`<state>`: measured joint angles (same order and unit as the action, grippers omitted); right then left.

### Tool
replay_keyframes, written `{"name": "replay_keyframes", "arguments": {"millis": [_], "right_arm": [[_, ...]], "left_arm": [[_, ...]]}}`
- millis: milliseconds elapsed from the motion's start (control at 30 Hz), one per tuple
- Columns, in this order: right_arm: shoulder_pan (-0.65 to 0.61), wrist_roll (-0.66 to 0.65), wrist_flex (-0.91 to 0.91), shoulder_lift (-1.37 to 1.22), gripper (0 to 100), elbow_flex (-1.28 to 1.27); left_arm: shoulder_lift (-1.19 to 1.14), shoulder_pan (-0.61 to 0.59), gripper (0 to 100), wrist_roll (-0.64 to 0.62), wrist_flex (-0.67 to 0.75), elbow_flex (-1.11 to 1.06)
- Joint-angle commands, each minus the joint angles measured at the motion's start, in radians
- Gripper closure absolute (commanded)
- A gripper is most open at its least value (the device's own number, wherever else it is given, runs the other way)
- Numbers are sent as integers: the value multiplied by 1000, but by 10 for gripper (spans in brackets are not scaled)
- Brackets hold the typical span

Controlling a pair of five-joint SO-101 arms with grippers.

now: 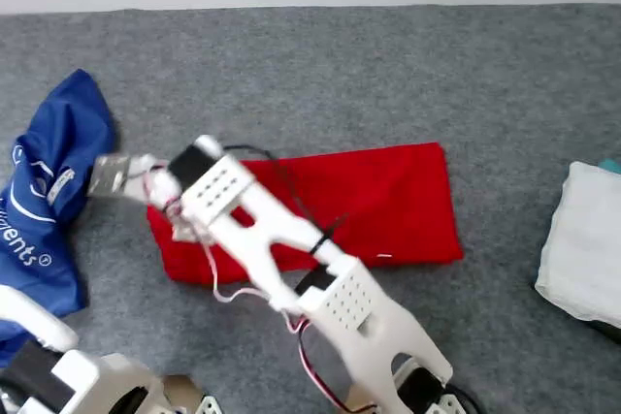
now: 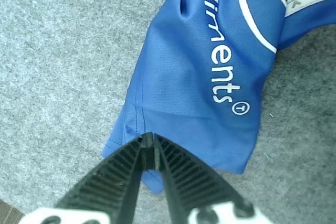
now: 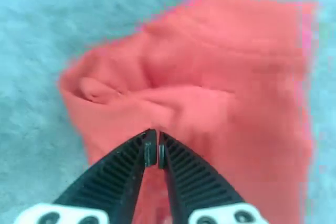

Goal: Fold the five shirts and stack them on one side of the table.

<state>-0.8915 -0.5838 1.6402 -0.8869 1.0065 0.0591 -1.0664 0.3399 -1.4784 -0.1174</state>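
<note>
Red shirt (image 1: 388, 201) sits mid-frame in the high view on the grey table (image 1: 388, 65), already down to a rough rectangle with its long axis left-right. Right arm (image 1: 291, 239) comes up from bottom centre and ends over the shirt's left short end, so nearly all the cloth lies to the right of that gripper. In the right wrist view the right gripper (image 3: 152, 148) has its jaws closed to a hairline, tips down on a raised crease of the red shirt (image 3: 236, 77); can't tell if fabric is actually pinched. Left gripper (image 2: 149, 148) is also closed, tips hovering above the hem edge of the blue shirt (image 2: 210, 51), not pinching it. Blue shirt (image 1: 58, 172) is bunched and unfolded at the left edge of the frame. A folded white shirt (image 1: 587, 254) is at the right edge, well apart from the red, so that looks like the stack side. My read: the next move is a fold or carry from the red's left end rightward along the long axis. Right arm is the nearer one.
</note>
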Motion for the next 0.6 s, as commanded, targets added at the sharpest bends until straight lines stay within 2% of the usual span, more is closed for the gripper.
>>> {"name": "replay_keyframes", "arguments": {"millis": [0, 100, 333, 567], "right_arm": [[71, 14, 76, 87, 987, 89], [73, 15, 156, 91, 987, 100], [96, 23, 154, 97, 988, 3], [272, -48, 119, -15, 988, -41]], "left_arm": [[5, 6, 994, 9, 18, 5], [5, 6, 994, 9, 34, 5], [8, 8, 994, 9, 37, 5], [12, 8, 994, 11, 34, 5]]}}
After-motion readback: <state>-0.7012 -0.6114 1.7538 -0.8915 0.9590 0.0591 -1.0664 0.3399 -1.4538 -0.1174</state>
